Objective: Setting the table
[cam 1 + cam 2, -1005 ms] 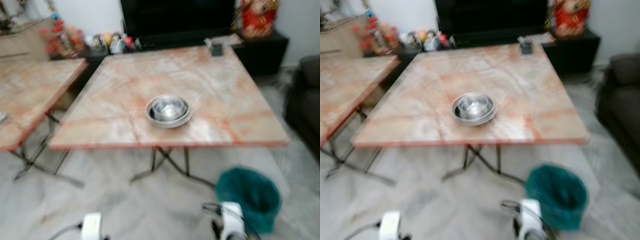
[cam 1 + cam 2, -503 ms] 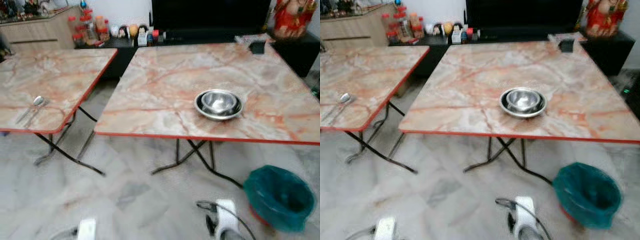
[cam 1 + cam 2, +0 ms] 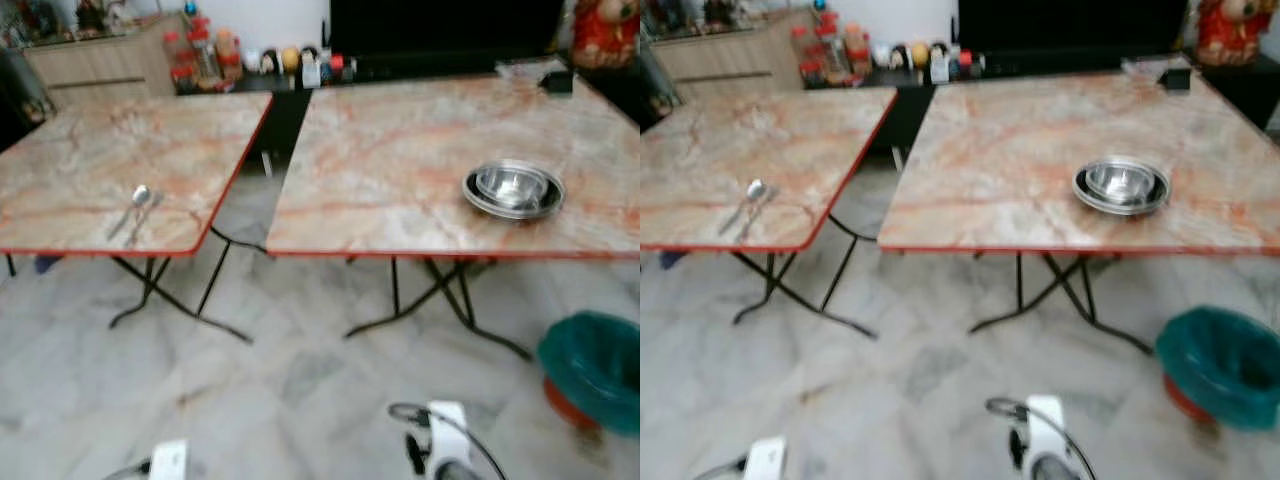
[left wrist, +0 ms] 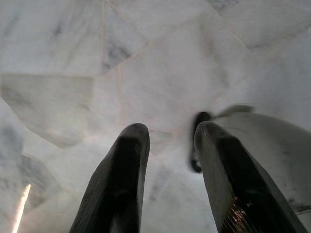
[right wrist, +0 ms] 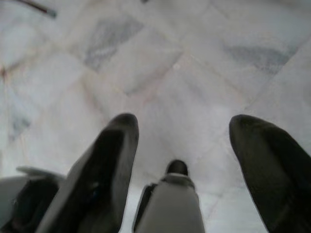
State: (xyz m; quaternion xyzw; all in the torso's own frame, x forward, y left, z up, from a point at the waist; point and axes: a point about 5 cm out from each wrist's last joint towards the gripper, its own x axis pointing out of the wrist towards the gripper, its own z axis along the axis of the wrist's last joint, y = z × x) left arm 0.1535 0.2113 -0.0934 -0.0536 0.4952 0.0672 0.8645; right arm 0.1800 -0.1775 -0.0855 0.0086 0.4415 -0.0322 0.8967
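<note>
**Q:** Head views — what is laid out before you?

**A:** Two marble-patterned folding tables stand side by side with a narrow gap between them. On the left table (image 3: 120,160), near its front edge, lie a spoon (image 3: 130,208) and a second utensil just beside it, too blurred to name. On the right table (image 3: 420,150), about midway across, sits a stack of steel bowls (image 3: 513,188). A teal bin (image 3: 598,368) stands on the pale floor (image 3: 250,400) below that table's right front corner. Both my arms hang low, well short of either table.

**Q:** Left wrist view?

**A:** My left gripper (image 4: 167,145) points down at the floor tiles. Its two black fingers stand apart with bare floor between them: released, holding nothing.

**Q:** Right wrist view?

**A:** My right gripper (image 5: 182,141) also faces the floor. Its fingers are spread wide and empty.

**Q:** Which step is in hand, and how is it done well?

**A:** I judge this to be the approach; nothing is grasped yet. The cutlery and the bowls sit on separate tables, so one set probably must join the other. I should stop square to the left table's front edge, close enough to reach the spoon without leaning, and let the blur settle before lowering a gripper. The spoon lies flat, so a pinch across its thin handle is likely surest.
</note>
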